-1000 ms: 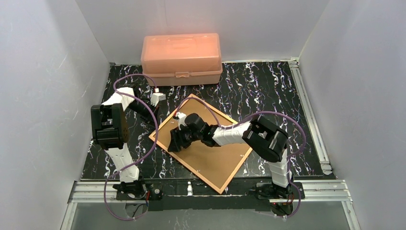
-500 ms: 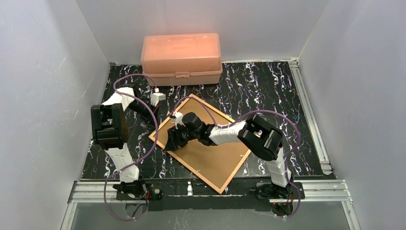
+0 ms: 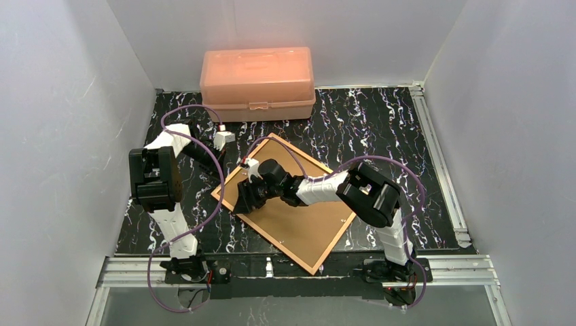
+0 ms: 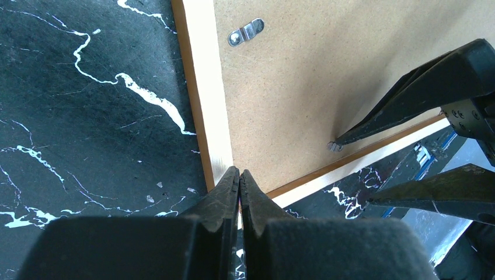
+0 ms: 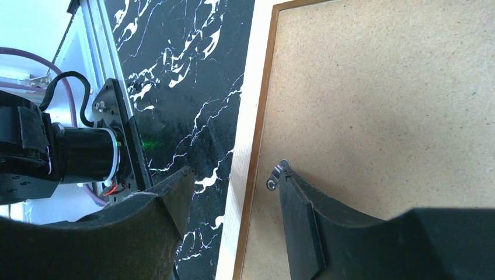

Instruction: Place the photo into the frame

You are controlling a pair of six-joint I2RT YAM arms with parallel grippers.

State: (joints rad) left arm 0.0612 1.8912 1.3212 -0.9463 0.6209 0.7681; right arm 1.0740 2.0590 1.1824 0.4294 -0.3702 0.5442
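1. Brown fibreboard backing board (image 3: 306, 224) uppermost, seated inside the frame (image 5: 248, 116). Frame lying face-down, skewed like a diamond, at the middle of the black marbled tabletop (image 3: 380, 129).
2. No sign of the photo in any view. Perhaps under the board, perhaps elsewhere; impossible to tell.
3. Right claw (image 5: 236, 174) spread open across the frame's left edge in the overhead view, gripping nothing. One fingertip (image 5: 292, 186) touching or just beside a small metal turn clip (image 5: 277, 175); the other over bare tabletop outside the wood border.
4. Left claw (image 4: 238, 174) pinched fully closed, nothing seen between the tips. Tips down at a corner of the frame; touching or just above, hard to say.
5. Second clip (image 4: 245, 32) in the upper middle of the left wrist view, lying on the board close to the border. Latched or loose, unclear.
6. Pink translucent box (image 3: 258, 75) at top centre of the overhead view, just behind the frame.
7. Judged progress, two readings:
   - Early: clips being swung aside, with lifting the board, laying the photo in and closing up all left to do.
   - Late: photo inside, only the clips left to turn home.
   - Nothing visible to settle which, but the step in hand looks like clip work at the left edge.
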